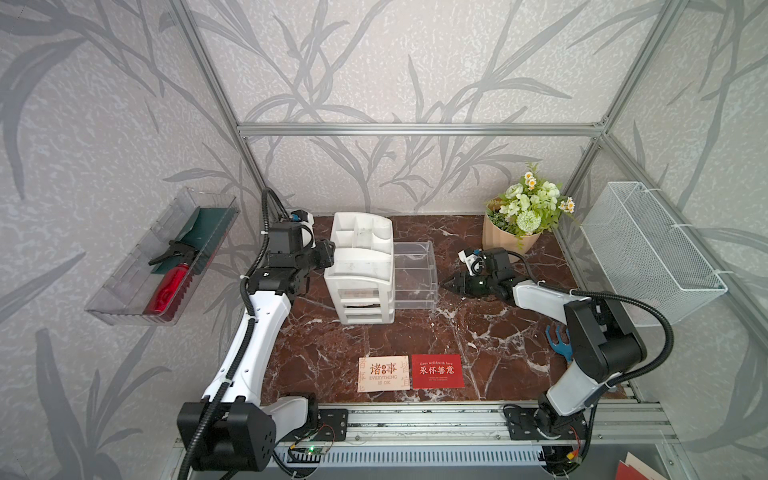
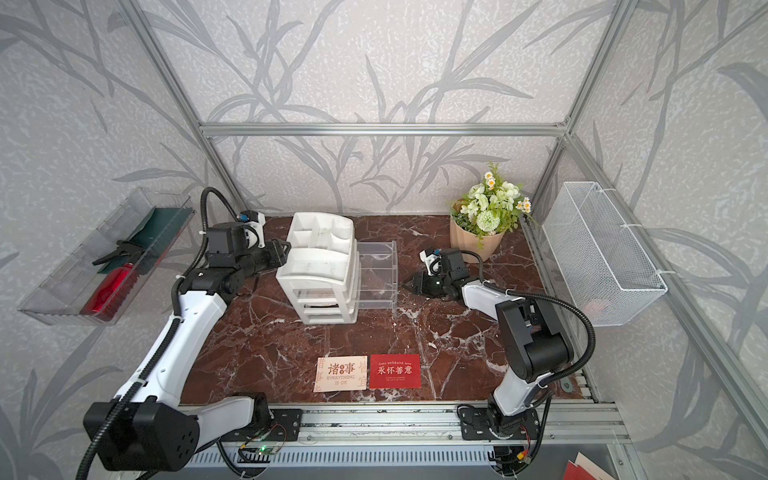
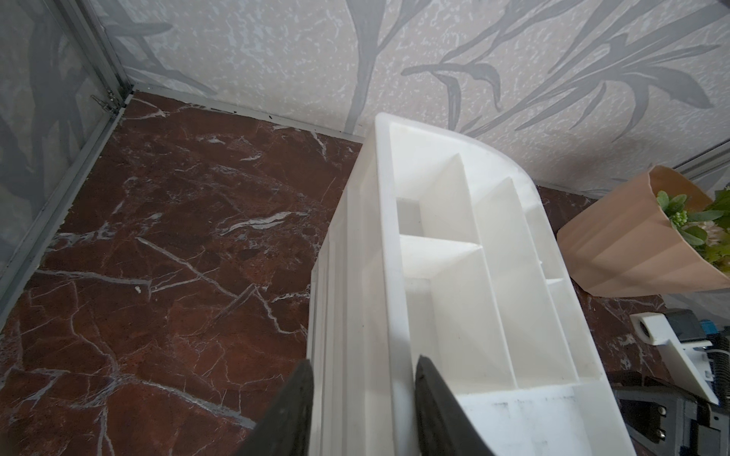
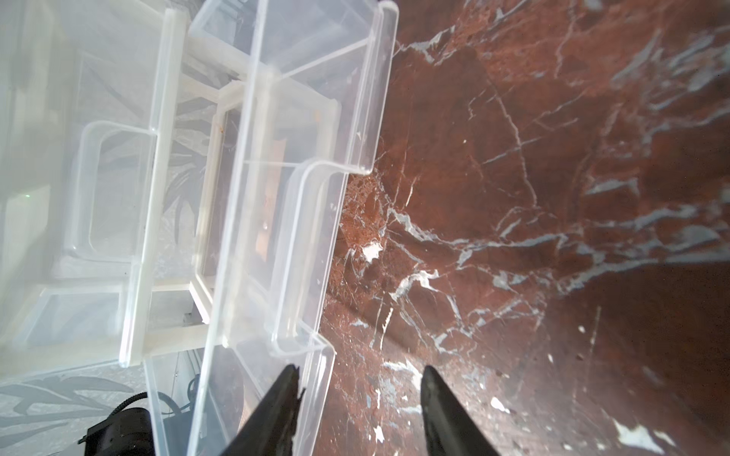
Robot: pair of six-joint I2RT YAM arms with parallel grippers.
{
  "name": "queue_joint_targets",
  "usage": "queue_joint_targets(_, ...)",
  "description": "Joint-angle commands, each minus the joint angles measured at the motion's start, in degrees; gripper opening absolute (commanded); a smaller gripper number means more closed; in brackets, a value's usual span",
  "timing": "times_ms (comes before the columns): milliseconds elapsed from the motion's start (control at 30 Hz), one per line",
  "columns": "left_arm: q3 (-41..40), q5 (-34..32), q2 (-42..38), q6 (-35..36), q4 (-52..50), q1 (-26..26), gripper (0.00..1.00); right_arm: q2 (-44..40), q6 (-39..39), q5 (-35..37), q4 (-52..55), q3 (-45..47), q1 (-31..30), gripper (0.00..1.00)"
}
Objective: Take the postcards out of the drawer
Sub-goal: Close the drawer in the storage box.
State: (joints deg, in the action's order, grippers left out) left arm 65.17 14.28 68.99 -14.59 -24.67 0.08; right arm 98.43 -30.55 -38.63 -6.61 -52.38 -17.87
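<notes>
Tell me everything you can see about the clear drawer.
The clear drawer is see-through plastic with a curved pull lip at its front. It stands pulled far out of the white organizer, level, above the marble table, and looks empty in both top views. The right end effector is open at its front corner, one finger close against the wall.

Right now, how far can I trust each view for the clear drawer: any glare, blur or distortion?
Right wrist view: clear drawer washed out by bright light, walls hard to separate; both top views: drawer faint but sharp, evenly lit; left wrist view: white organizer crisp.
</notes>
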Motion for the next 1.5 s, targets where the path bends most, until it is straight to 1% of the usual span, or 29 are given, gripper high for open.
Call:
queue_joint_targets(0, 0.5, 0.5, 1.4, 0.7, -1.7, 0.3, 0.39, 2.4, -1.1, -2.1, -2.7, -1.8, 0.1, 0.48)
queue_joint_targets(200, 0.4, 0.8, 1.7, 0.9, -1.7, 0.3, 0.38, 5.5, -2.0, -3.1, -3.8, -4.2, -0.4, 0.45)
queue_joint_targets(400, 0.9, 1.8, 2.6, 1.0, -2.0, 0.2, 0.3, 7.9, -2.7, -3.4, -4.6, -6.4, -1.4, 0.44)
queue_joint_targets(467, 0.8, 2.1, 2.5, 1.0, -2.0, 0.3, 0.29, 8.4, -3.0, -3.5, -5.0, -6.9, -1.7, 0.44)
queue_joint_targets(1000, 0.6, 4.3, 3.1, 1.2, -2.1, 0.0, 0.27, 10.3, -4.8, -2.8, -6.2, -10.3, -7.9, 0.43)
queue_joint_targets(1233, 0.6, 4.7, 3.0, 1.4, -2.1, -0.1, 0.27, 12.3, -5.7, -2.5, -7.6, -12.8, -10.9, 0.43)
queue_joint_targets(1267, 0.6, 4.8, 3.0, 1.4, -2.2, -0.2, 0.27, 12.7, -7.4, -2.4, -7.7, -13.3, -11.3, 0.43)
queue_joint_targets(1467, 0.6, 5.2, 3.1, 1.4, -2.1, -0.3, 0.27, 14.8, -8.9, -2.2, -8.8, -16.2, -13.8, 0.43)
